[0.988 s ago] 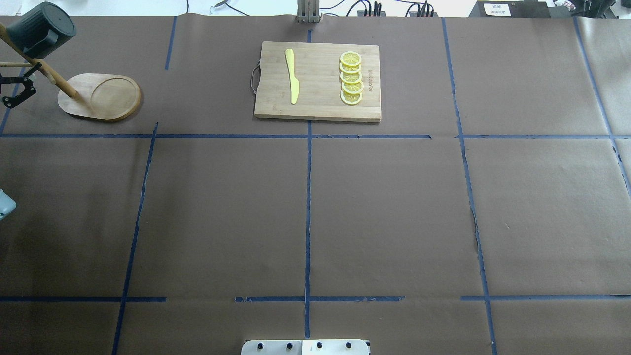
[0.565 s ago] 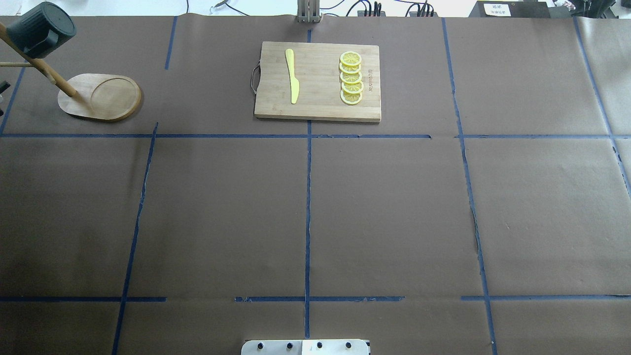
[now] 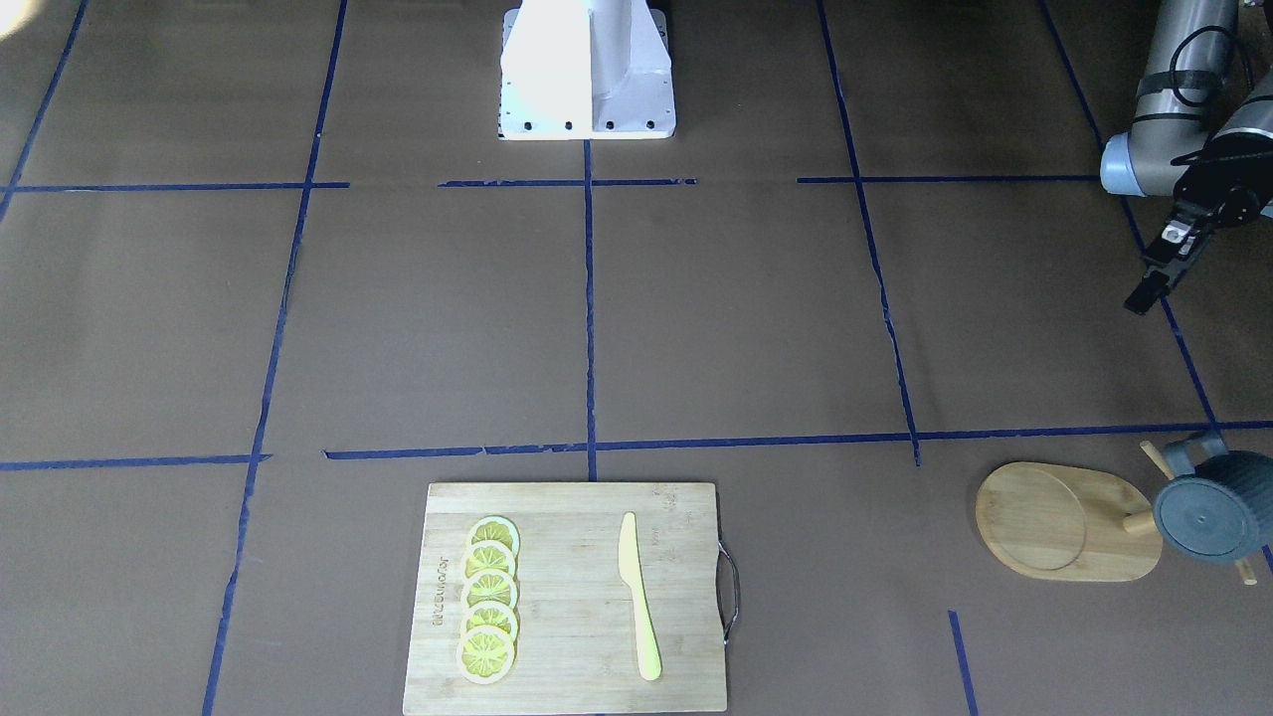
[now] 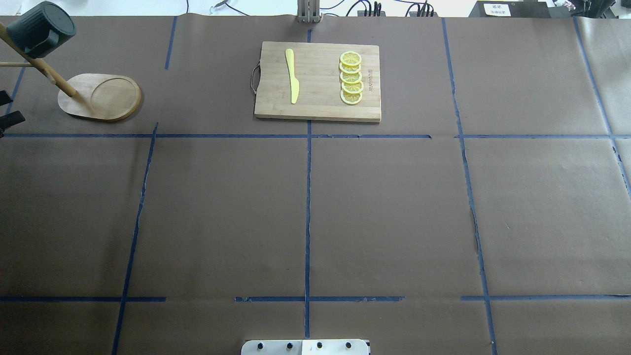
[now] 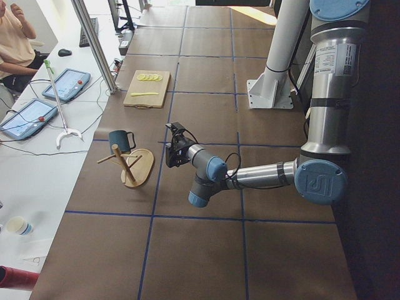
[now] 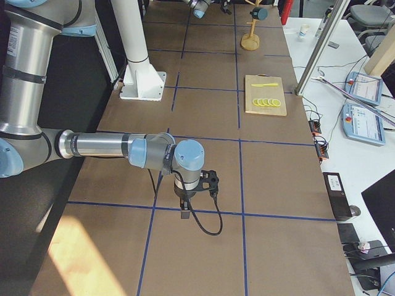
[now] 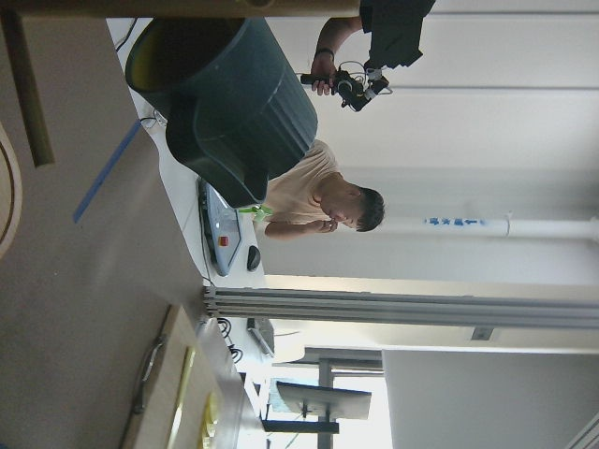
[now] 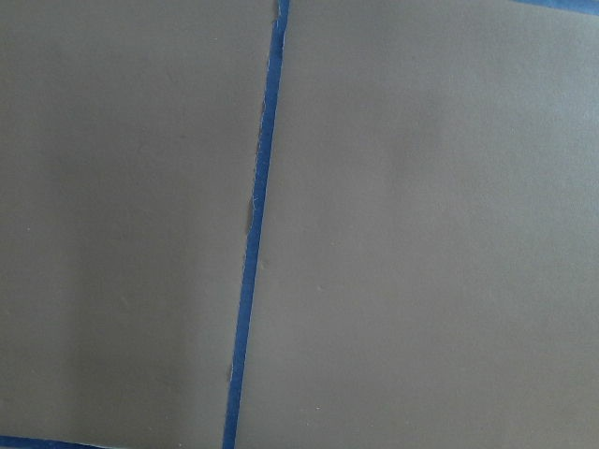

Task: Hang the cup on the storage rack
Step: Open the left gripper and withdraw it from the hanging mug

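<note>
Marking the cup [image 3: 1205, 517] as hung on the storage rack [image 3: 1054, 522]: handle over an upper peg, body tipped sideways with its base toward the front-facing camera, up off the table. Confirmed in the left wrist view too, with yellow inside just visible at the rim and a peg above. No contact with either gripper.

Spotted the left gripper [image 4: 7, 108] at the overhead view's left edge, apart from the rack, on the robot's side of it. Fingers spread, nothing between them. Pointing roughly toward the rack, going by the side view.

Found the right gripper [image 6: 185, 209] only in the exterior right view, high above bare brown paper, well apart from rack and cup. Fingers open there; nothing but paper and blue tape in its wrist view.

Also logging a bamboo cutting board [image 4: 318, 81] at the table's far middle, with a yellow knife [image 4: 292, 75] and a row of lemon slices [image 4: 351, 78] on it. Not part of the job.

Judging the step: hang done, post-release clearance in hand. Looks essentially complete. Next move probably calls for backing the left arm off toward home, keeping the open fingers away from pegs and cup so as not to knock the mug off or tip the rack. Worth checking for swing on the peg; can't judge motion from stills.
</note>
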Motion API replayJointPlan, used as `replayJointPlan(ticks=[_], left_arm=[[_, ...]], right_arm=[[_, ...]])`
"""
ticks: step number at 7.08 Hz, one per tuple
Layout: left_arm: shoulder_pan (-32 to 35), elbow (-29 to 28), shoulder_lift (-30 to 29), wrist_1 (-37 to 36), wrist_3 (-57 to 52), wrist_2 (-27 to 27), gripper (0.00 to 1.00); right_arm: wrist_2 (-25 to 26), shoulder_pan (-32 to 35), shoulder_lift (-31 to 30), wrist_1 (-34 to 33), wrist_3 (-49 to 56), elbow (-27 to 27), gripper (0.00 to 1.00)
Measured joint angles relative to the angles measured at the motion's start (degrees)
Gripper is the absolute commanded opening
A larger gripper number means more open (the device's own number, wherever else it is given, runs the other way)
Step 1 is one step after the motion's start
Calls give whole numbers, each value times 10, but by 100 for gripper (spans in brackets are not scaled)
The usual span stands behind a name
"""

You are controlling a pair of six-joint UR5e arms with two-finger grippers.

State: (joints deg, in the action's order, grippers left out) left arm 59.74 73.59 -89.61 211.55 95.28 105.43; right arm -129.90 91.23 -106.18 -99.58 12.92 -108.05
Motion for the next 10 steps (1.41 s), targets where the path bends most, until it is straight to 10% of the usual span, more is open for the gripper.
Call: replayJointPlan(ticks=[7,10], left_arm=[[186,4,14,-407,-830,66,100],[250,6,-6,-598,-1099,-13,100]], right_arm=[[0,0,-1,0,0,2,100],[0,0,-1,0,0,2,100]])
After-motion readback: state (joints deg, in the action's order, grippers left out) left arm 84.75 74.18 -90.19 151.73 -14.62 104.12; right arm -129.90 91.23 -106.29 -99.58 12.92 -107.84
